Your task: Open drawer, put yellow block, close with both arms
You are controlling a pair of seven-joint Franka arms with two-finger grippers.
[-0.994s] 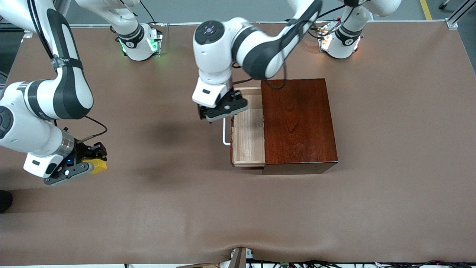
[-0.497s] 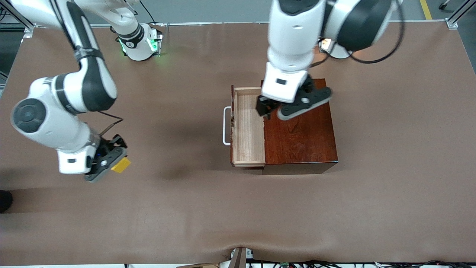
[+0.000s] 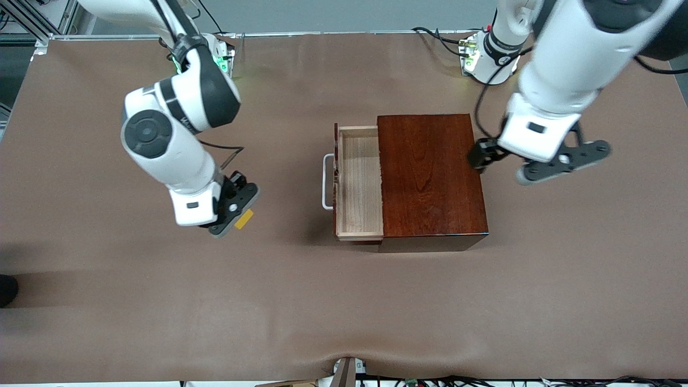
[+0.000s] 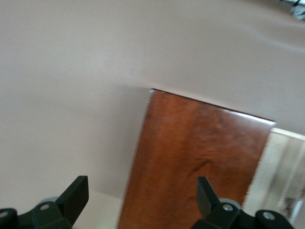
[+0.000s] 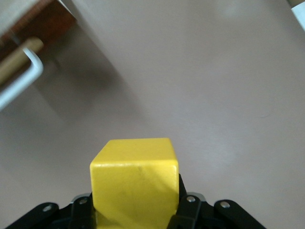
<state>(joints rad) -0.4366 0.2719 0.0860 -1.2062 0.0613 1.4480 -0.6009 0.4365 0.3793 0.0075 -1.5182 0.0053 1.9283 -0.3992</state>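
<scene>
The drawer [image 3: 359, 183] stands pulled out of the reddish-brown box [image 3: 430, 172], its pale tray empty and its white handle [image 3: 325, 181] facing the right arm's end. My right gripper [image 3: 239, 215] is shut on the yellow block [image 3: 243, 219] and hangs over bare table, in front of the drawer and apart from it. In the right wrist view the yellow block [image 5: 135, 181] fills the jaws of the right gripper [image 5: 136, 210], with the handle [image 5: 21, 78] farther off. My left gripper [image 3: 486, 161] is open over the box's edge at the left arm's end; the left wrist view shows the left gripper [image 4: 141, 186] empty above the box [image 4: 190, 162].
The box rests mid-table on a brown mat [image 3: 344, 301]. The two arm bases [image 3: 201, 62] [image 3: 492, 56] stand at the edge farthest from the front camera. A dark object [image 3: 6, 290] lies at the mat's edge at the right arm's end.
The left gripper left the drawer handle and swung across the box top to its edge at the left arm's end. The right gripper carried the yellow block toward the drawer.
</scene>
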